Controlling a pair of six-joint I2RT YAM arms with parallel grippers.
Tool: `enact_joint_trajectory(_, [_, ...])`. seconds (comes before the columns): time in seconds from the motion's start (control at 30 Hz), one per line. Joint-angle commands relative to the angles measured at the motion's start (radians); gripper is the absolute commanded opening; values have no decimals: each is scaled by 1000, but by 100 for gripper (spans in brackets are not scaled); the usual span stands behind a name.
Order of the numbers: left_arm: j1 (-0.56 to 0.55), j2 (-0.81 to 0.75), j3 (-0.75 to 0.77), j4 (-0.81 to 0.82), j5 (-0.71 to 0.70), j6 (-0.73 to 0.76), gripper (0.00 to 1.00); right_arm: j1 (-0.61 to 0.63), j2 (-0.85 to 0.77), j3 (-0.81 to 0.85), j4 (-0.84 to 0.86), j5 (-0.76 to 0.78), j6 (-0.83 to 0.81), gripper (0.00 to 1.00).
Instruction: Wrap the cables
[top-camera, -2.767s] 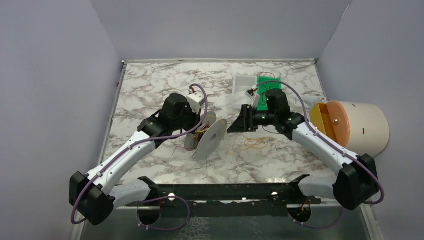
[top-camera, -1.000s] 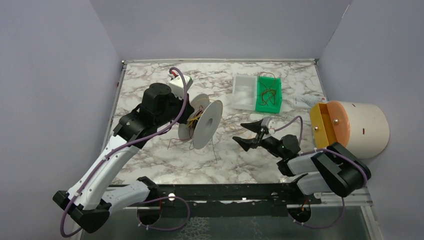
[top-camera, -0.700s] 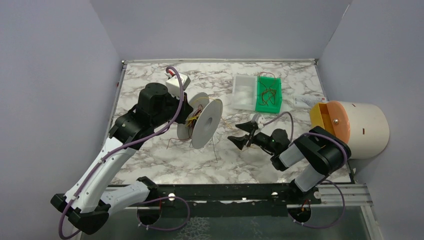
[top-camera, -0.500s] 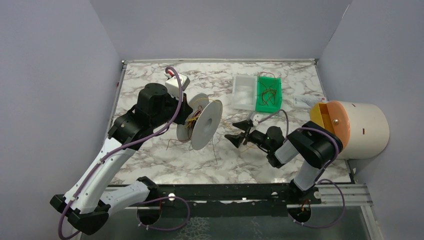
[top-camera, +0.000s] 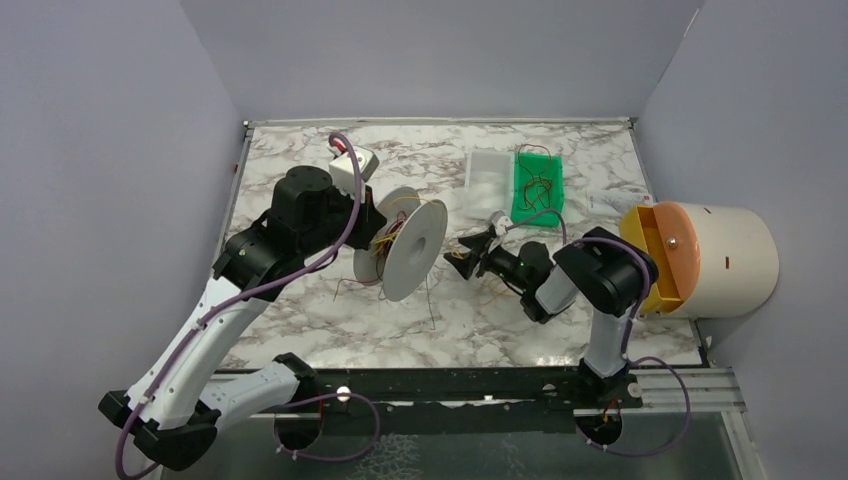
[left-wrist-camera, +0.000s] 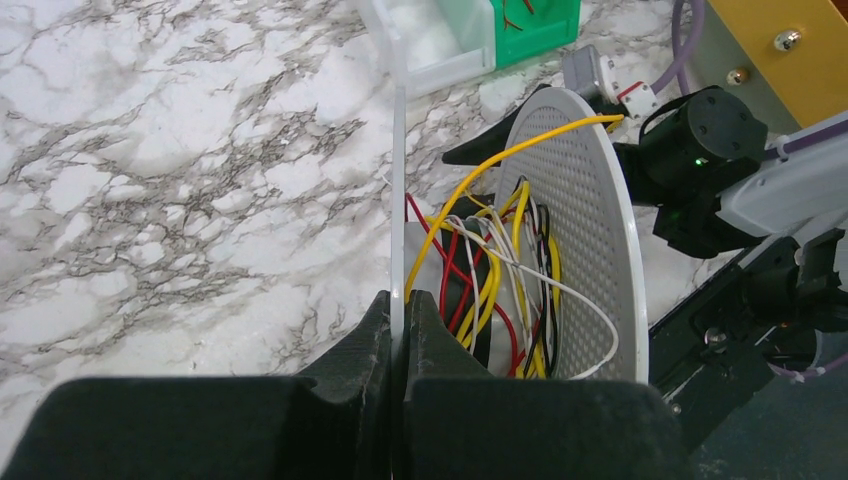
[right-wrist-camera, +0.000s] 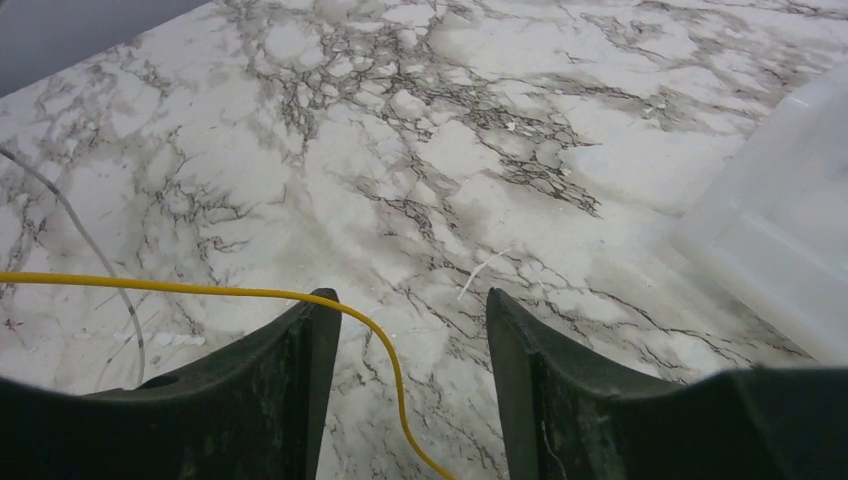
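Marble tabletop (top-camera: 330, 335), grey walls on three sides. Your left claw (left-wrist-camera: 397, 300) is pinched tight on the thin near flange of the white spool (left-wrist-camera: 575, 200), holding it on edge, left of centre. Cables (left-wrist-camera: 490, 295) in yellow, red, white and black bunch loosely round its hub between the two discs. Your right claw (right-wrist-camera: 405, 300) hangs just right of the spool, jaws apart, gripping nothing. One yellow cable (right-wrist-camera: 200, 290) runs in from the left of the wrist view, over that side's finger and down through the gap. Beyond, a green tray (top-camera: 555, 195) holds more thin wires, with a clear tray (top-camera: 487, 185) touching its left side. A cream drum (top-camera: 720, 255) with an orange face sits at the right edge.
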Motion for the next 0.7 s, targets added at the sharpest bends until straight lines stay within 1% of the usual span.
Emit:
enact_joint_trajectory(0.0, [-4, -34, 52, 56, 36, -29, 0, 8, 41, 32, 278, 42, 48, 57])
enact_joint_trajectory(0.07, [-4, -36, 52, 56, 37, -31, 0, 8, 51, 37, 278, 36, 61, 51])
enact_joint_trajectory(0.17, [-4, -39, 51, 51, 38, -31, 0, 7, 51, 35, 279, 39, 80, 39])
enact_joint_trajectory(0.27, [-4, -40, 51, 33, 39, -23, 0, 6, 26, 22, 277, 63, 96, 21])
enact_joint_trajectory(0.33, [-4, -44, 51, 26, 51, -15, 0, 8, -4, 5, 276, 92, 105, 6])
enact_joint_trajectory(0.37, [-4, -48, 45, 25, 55, -12, 0, 6, -21, -4, 274, 110, 112, 2])
enact_joint_trajectory(0.53, [-4, -78, 14, 23, 97, 9, 0, 5, -132, -70, 236, 241, 151, 1])
enact_joint_trajectory(0.67, [-4, -97, 4, 12, 165, 31, 0, -12, -251, -96, 104, 325, 196, 1])
